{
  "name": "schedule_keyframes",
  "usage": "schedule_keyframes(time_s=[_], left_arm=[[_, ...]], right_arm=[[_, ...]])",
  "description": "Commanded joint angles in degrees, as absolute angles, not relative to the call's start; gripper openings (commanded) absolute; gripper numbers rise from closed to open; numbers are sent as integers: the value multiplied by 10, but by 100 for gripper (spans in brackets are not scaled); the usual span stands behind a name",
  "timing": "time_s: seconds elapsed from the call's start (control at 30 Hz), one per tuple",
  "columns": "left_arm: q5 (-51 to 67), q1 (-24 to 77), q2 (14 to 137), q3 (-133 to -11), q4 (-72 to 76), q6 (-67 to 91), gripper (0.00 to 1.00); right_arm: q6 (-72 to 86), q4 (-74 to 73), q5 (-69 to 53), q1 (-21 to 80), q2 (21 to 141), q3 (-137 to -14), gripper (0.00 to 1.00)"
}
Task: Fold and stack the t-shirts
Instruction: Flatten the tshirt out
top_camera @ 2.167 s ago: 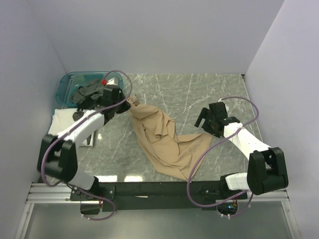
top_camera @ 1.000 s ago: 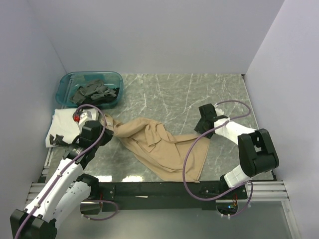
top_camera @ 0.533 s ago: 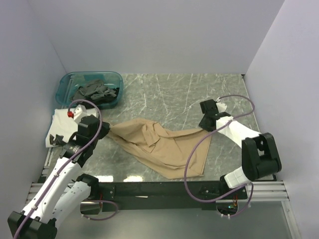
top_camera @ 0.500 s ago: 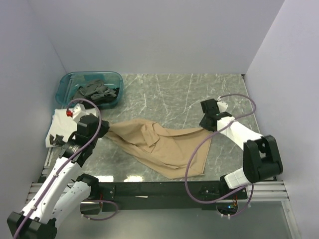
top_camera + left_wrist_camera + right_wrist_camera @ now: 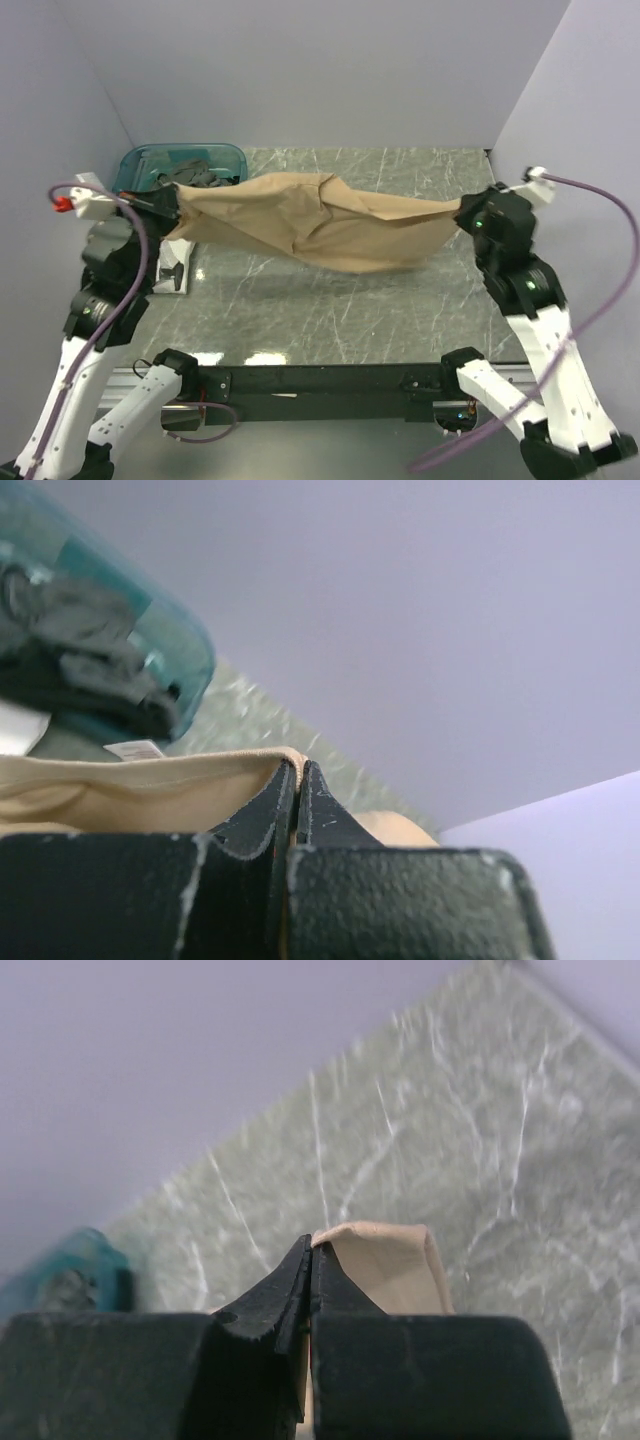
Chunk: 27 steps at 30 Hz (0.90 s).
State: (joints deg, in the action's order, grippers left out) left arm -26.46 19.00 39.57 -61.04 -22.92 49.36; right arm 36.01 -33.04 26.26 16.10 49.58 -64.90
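Observation:
A tan t-shirt point(image 5: 310, 225) hangs in the air above the marble table point(image 5: 330, 300), stretched sideways between both arms. My left gripper point(image 5: 172, 205) is shut on the shirt's left edge. In the left wrist view the gripper point(image 5: 297, 765) pinches a hemmed fold of the tan cloth point(image 5: 130, 785). My right gripper point(image 5: 462, 212) is shut on the right end. In the right wrist view that gripper point(image 5: 310, 1245) clamps a folded corner of the shirt point(image 5: 385, 1265). The shirt sags in the middle, with loose folds.
A teal bin point(image 5: 140, 160) holding dark clothes point(image 5: 190, 165) stands at the back left, partly behind the raised shirt; it also shows in the left wrist view point(image 5: 150, 650). A white cloth point(image 5: 178, 270) lies by the left arm. Walls close in on three sides.
The right gripper has shut on the shirt's right edge. Both arms have risen and moved apart, lifting the tan shirt off the table and stretching it out.

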Motion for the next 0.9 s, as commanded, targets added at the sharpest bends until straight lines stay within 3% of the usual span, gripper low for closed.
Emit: schedule_keyframes(time_s=[0.0, 0.37, 0.6, 0.87], left_arm=[[-286, 191, 374, -686, -189, 454, 1], [-229, 191, 290, -740, -206, 457, 1], [-171, 191, 251, -772, -212, 462, 1], [-153, 191, 272, -752, -192, 470, 1]], right_arm=[[329, -377, 322, 156, 440, -701, 0], [277, -434, 293, 156, 306, -821, 0], [270, -475, 308, 156, 292, -906, 0], [251, -443, 359, 158, 315, -890, 0]])
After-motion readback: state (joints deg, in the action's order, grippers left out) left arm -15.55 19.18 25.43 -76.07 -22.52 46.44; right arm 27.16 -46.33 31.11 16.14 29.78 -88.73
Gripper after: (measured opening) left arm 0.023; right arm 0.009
